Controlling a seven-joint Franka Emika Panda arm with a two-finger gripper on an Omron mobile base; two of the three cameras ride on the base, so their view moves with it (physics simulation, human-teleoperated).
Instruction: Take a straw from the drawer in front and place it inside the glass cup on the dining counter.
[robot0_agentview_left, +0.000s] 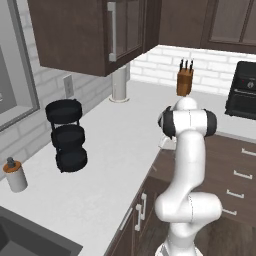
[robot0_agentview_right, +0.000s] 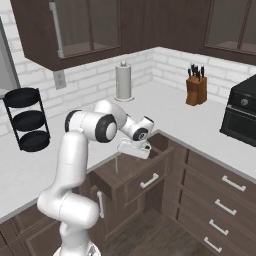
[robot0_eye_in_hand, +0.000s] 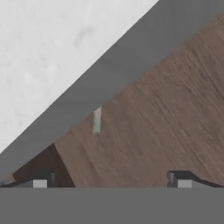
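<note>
The drawer (robot0_agentview_right: 131, 176) stands pulled out of the dark lower cabinets, its brown inside (robot0_eye_in_hand: 157, 113) open below my hand. In the hand view the straw (robot0_eye_in_hand: 96, 121) is a short pale stub near the drawer's inner wall, ahead of and between my fingertips (robot0_eye_in_hand: 40, 183). From the right base view the straw (robot0_agentview_right: 117, 164) is a faint thin line standing in the drawer, just left of my gripper (robot0_agentview_right: 132, 151). My gripper (robot0_eye_in_hand: 111, 183) hangs over the drawer, open, with nothing between its fingers. The glass cup and the dining counter are out of view.
The white counter (robot0_agentview_right: 165, 107) wraps around the corner above the drawer. On it stand a paper towel roll (robot0_agentview_right: 123, 81), a knife block (robot0_agentview_right: 196, 90) and a black three-tier rack (robot0_agentview_right: 27, 120). A black oven (robot0_agentview_right: 242, 117) is at the right; more drawers (robot0_agentview_right: 220, 200) run below.
</note>
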